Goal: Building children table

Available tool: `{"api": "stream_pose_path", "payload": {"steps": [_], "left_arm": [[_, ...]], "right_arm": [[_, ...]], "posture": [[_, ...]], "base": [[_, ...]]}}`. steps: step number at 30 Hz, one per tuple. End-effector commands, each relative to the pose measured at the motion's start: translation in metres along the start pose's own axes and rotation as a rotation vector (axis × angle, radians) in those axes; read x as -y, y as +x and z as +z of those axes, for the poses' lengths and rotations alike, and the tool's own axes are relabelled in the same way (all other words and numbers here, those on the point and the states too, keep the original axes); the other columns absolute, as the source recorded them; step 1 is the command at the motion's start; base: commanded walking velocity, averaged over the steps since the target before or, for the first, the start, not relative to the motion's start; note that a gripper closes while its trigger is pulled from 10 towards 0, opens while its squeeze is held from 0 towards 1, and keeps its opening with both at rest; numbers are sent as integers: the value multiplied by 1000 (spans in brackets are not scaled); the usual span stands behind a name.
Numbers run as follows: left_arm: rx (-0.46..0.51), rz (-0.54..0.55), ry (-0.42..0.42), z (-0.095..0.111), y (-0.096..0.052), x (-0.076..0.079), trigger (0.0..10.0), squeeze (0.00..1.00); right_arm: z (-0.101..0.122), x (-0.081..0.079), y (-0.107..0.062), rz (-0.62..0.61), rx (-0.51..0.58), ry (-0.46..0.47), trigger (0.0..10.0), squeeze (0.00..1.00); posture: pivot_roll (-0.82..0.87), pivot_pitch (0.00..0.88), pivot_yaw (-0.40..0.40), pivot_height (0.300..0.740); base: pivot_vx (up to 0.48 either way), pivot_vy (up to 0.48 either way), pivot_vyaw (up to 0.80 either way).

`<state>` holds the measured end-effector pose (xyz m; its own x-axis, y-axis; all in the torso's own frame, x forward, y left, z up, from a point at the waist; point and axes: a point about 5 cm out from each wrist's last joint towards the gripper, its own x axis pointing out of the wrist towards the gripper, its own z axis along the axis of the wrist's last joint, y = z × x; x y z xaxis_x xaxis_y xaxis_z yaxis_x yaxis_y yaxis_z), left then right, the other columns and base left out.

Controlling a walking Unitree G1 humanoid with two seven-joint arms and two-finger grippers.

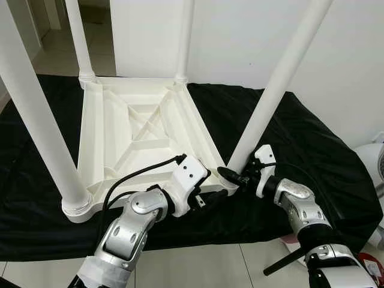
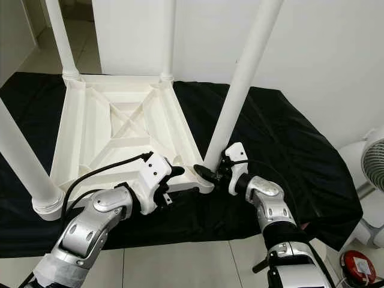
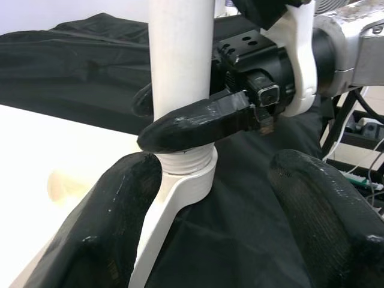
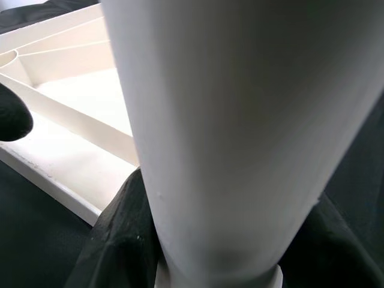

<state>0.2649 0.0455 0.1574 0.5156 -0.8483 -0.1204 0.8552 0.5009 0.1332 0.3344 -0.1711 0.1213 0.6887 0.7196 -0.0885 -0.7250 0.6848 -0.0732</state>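
Note:
A white plastic children's table (image 1: 138,129) lies upside down on a black cloth, with its legs standing up from the corners. My right gripper (image 1: 231,174) is shut on the base of the near right leg (image 1: 276,90), just above the corner socket (image 3: 180,177). One of its fingers (image 3: 192,126) wraps across the front of that leg. My left gripper (image 1: 209,191) is open at the same corner, and its two fingers (image 3: 108,222) stand wide apart on either side of the socket. In the right wrist view the leg (image 4: 240,120) stands very close.
The black cloth (image 1: 312,150) covers a low platform that ends at a tiled floor (image 1: 198,264) in front of me. A white wall is close behind. A fan (image 2: 372,162) and a red object (image 2: 357,264) stand at the right. The near left leg (image 1: 36,114) rises close by.

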Motion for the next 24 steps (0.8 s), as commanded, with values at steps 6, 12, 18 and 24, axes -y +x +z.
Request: {"api": "stream_pose_path", "payload": {"steps": [6, 12, 18, 24], "left_arm": [[-8, 68, -2, -3, 1, -3, 10000, 0], [-11, 72, -2, -3, -1, -4, 10000, 0], [-14, 68, 1, -3, -2, -6, 10000, 0], [-18, 60, 8, -3, -1, -6, 10000, 0]], "right_arm": [[-10, -8, -1, -21, -6, 19, 10000, 0], [-12, 0, -5, -236, -32, 36, 10000, 0], [-10, -10, -6, -321, -20, 20, 10000, 0], [-16, -42, -2, -473, -25, 123, 10000, 0]], "posture": [[0, 0, -125, 740], [-15, 0, -114, 740], [-21, 0, -103, 740], [-25, 0, -105, 740]], "base": [[0, 0, 0], [0, 0, 0], [0, 0, 0], [0, 0, 0]]}}
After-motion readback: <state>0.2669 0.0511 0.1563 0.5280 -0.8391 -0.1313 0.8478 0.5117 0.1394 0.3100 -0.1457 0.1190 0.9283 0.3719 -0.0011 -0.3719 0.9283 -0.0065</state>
